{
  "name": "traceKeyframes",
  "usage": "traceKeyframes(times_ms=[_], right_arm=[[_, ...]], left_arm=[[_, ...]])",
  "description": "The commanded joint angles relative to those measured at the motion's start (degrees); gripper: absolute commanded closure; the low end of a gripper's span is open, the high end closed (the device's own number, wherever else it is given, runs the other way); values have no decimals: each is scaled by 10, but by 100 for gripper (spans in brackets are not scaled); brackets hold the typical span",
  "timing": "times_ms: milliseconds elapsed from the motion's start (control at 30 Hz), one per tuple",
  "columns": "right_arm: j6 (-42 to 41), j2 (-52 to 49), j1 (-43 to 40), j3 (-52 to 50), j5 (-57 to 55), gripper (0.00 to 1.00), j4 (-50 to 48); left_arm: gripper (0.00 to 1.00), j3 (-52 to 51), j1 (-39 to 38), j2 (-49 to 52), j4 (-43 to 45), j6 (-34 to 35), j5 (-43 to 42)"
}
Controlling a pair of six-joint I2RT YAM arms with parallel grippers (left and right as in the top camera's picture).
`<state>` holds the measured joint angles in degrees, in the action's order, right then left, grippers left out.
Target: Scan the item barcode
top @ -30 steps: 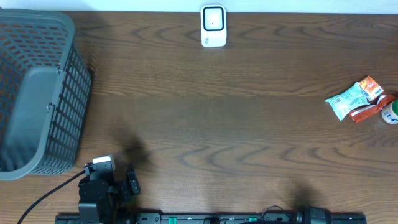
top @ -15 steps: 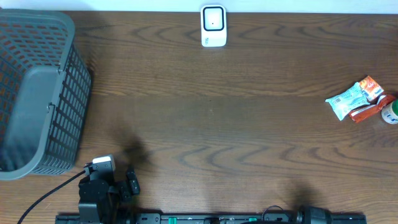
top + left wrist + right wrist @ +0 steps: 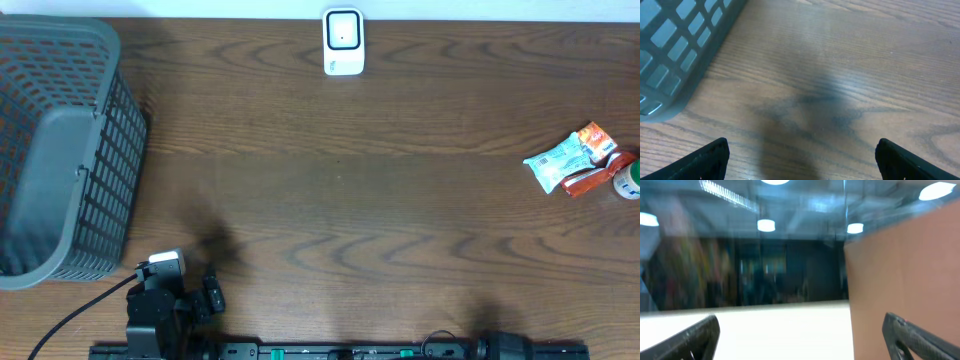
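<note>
- On the table's (image 3: 400,210) far right edge, the packets (image 3: 578,160) lie in a small heap: a pale blue-white one touching a red-orange one. A green-and-white item (image 3: 630,183) sits against them, cut off by the frame. Same spot as a second ago.
- Scanner (image 3: 343,42): white unit at the back edge, centre, well apart from the packets. Hasn't moved.
- Basket (image 3: 60,150): grey mesh, left side of the table, unchanged.
- Left gripper (image 3: 802,162): jaws spread wide with nothing between them. One finger (image 3: 705,160) shows at each lower corner of the wrist view, over bare wood just beside the basket's corner. The overhead view puts this arm at the front left, in the same pose as in both earlier frames.
- Right gripper (image 3: 800,337): also fully spread and empty. Its wrist view points off the table at a blurred room with ceiling lights and a brown panel on the right.
- Net diff against the earlier overhead frames: nothing visible. Neither arm is near the packets or the scanner.
</note>
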<state>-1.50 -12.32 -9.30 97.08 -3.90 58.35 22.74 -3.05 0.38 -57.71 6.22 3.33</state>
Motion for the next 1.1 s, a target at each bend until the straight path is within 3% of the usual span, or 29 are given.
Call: traceKeyframes(times_ms=[0, 367, 733, 1067], right_arm=[[-40, -6, 0, -142, -3, 1, -84], [-62, -7, 0, -519, 14, 1, -384], [-191, -7, 0, -717, 14, 1, -480], [-246, -7, 0, -862, 14, 1, -561]], left_arm=[[6, 0, 1, -1, -3, 5, 3], [6, 0, 1, -1, -3, 5, 3], [6, 0, 1, -1, -3, 5, 3], [6, 0, 1, -1, -3, 5, 3]])
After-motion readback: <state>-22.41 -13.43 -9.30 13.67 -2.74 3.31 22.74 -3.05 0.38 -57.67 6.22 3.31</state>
